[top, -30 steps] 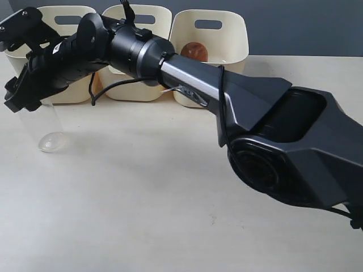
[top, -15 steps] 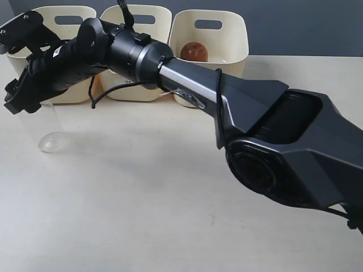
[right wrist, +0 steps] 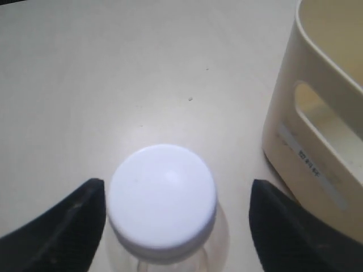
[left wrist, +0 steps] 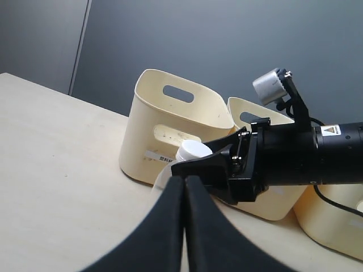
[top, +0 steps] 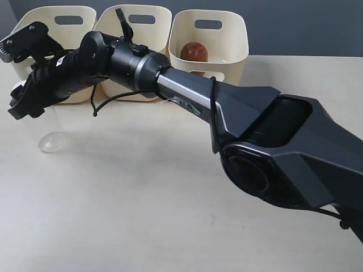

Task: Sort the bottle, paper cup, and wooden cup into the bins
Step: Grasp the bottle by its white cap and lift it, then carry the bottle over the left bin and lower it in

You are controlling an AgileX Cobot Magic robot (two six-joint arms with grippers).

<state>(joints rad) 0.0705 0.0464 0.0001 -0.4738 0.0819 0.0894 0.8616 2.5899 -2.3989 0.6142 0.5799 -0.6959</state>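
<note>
While my right claw (right wrist: 177,190) hangs wide open, its fingers (right wrist: 57,232) flank the white cap (right wrist: 163,195) without gripping. Beneath it the clear bottle (top: 48,129) stands upright on the pale surface (top: 142,215), long axis vertical, cap pointing up at me, just in front of the leftmost cream bin (top: 54,12). My left claw (left wrist: 184,180) is pressed shut.
</note>
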